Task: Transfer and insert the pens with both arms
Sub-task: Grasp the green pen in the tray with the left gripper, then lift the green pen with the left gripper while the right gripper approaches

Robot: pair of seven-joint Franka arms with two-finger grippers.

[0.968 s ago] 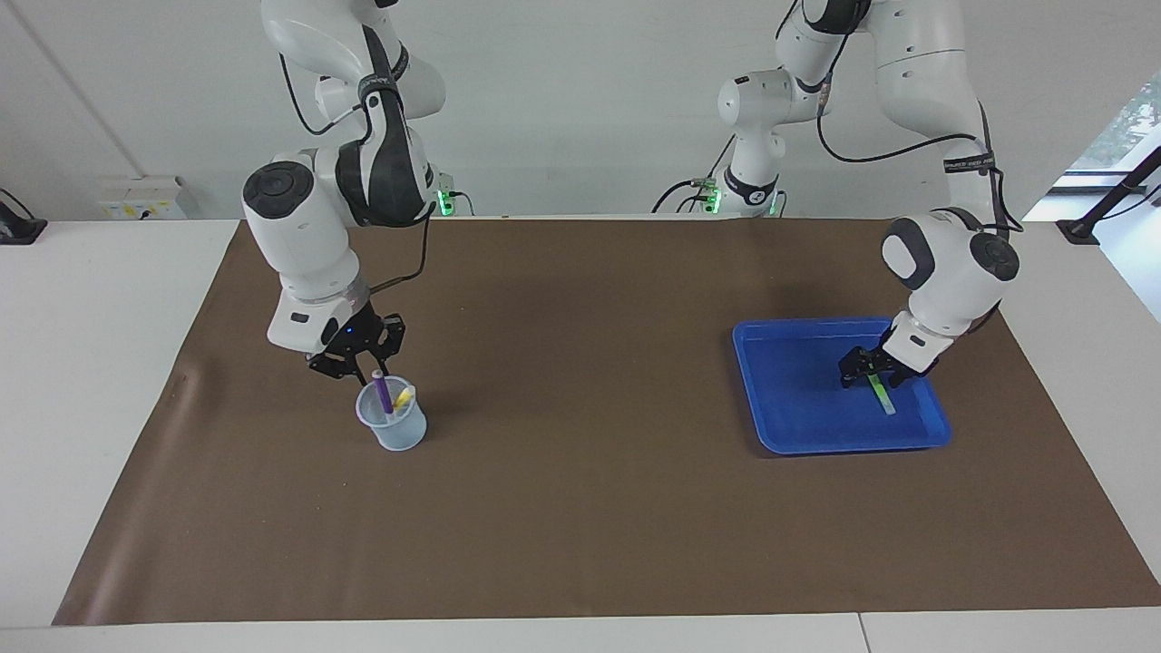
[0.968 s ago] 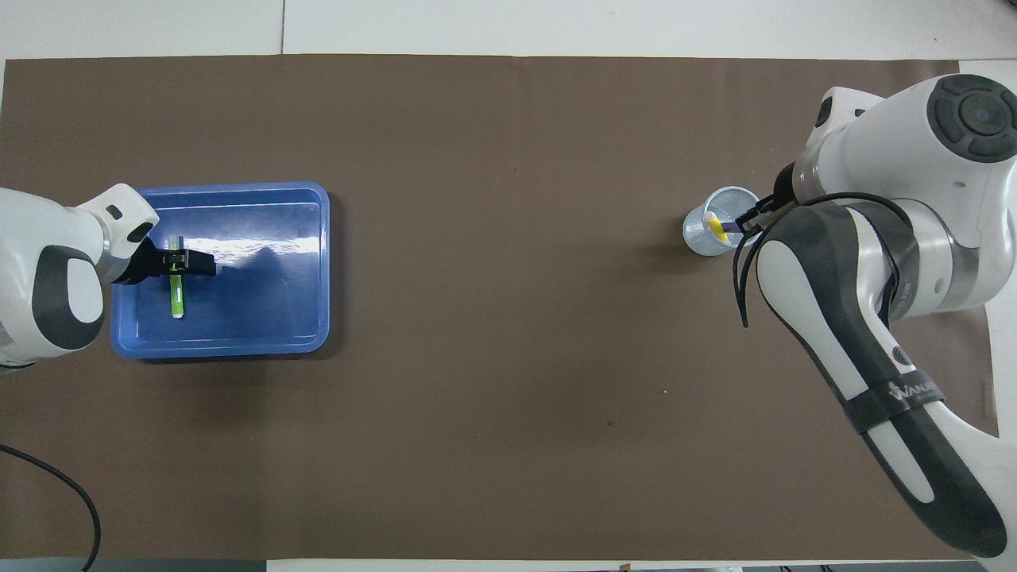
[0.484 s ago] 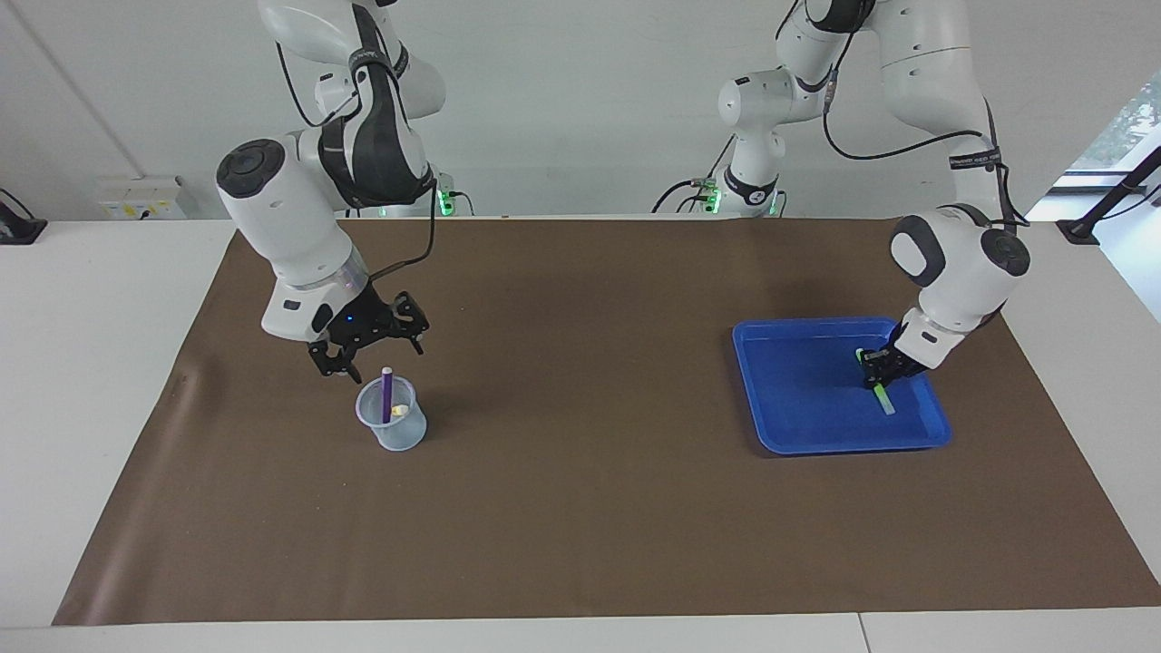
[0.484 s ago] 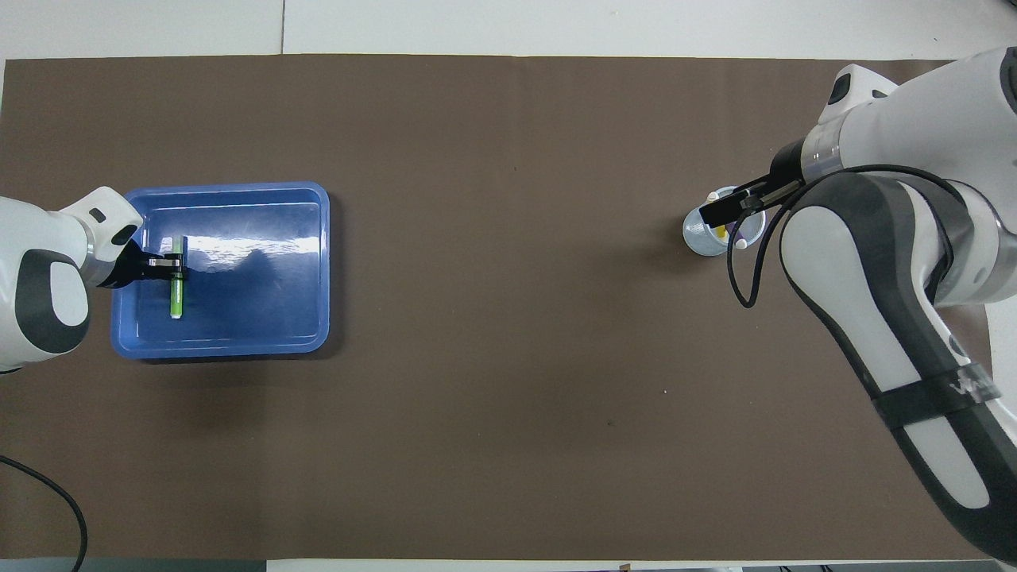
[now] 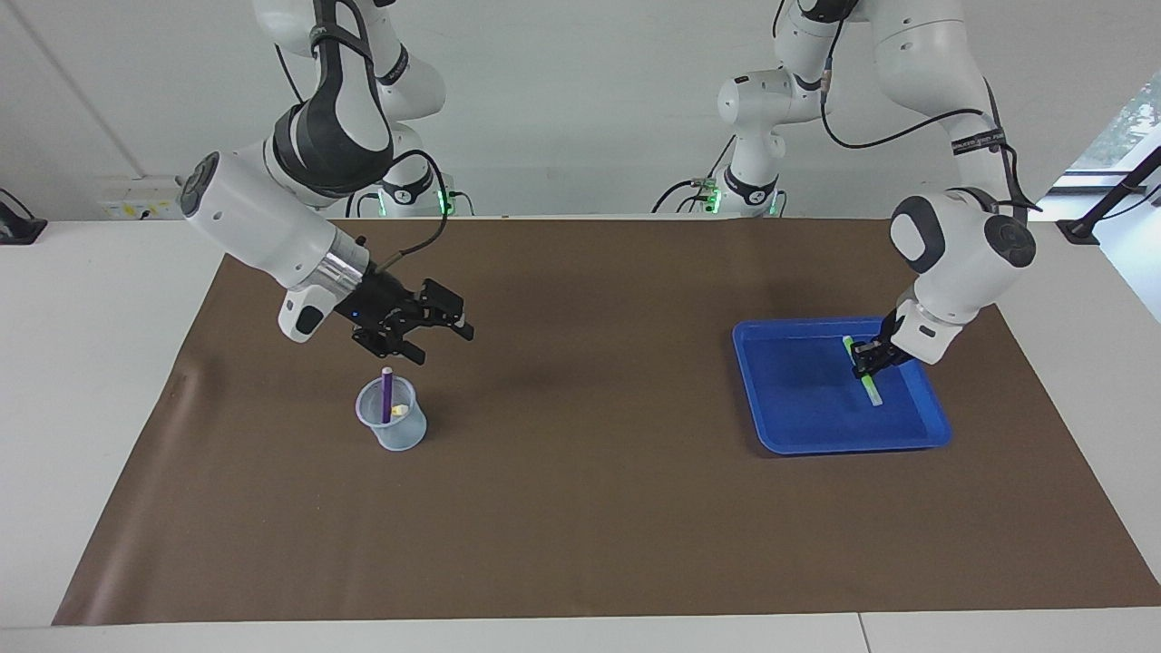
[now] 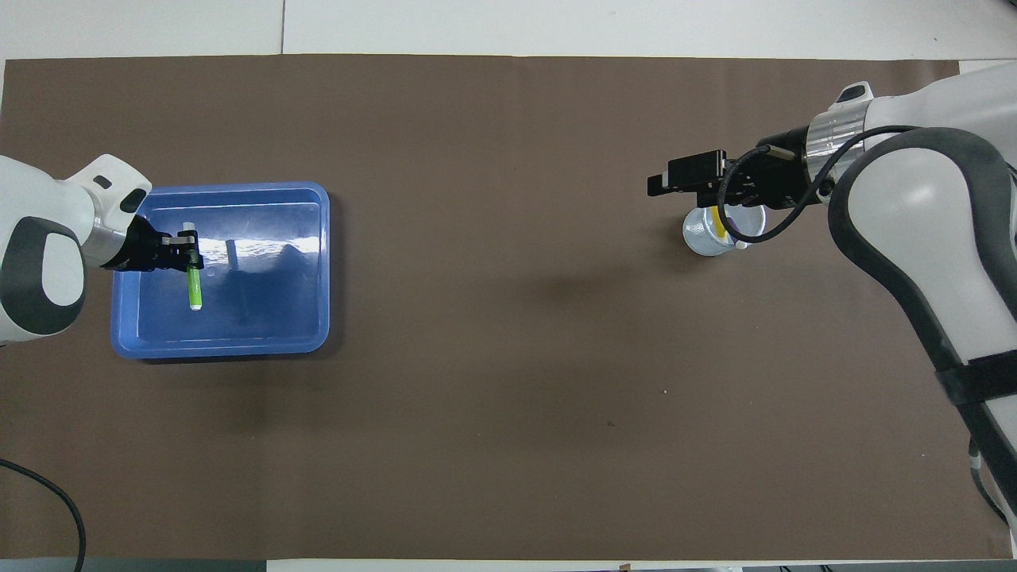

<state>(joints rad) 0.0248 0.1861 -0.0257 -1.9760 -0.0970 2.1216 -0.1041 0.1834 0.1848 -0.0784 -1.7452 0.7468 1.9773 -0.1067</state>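
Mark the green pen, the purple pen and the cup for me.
green pen (image 6: 194, 287), overhead view, on its green barrel in the blue tray.
purple pen (image 5: 386, 395), facing view, on its shaft standing in the cup.
cup (image 5: 400, 435), facing view, on its clear lower wall.

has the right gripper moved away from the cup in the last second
Yes. The right gripper, then right at the cup's rim, now hangs open higher up, shifted toward the table's middle and off the cup.
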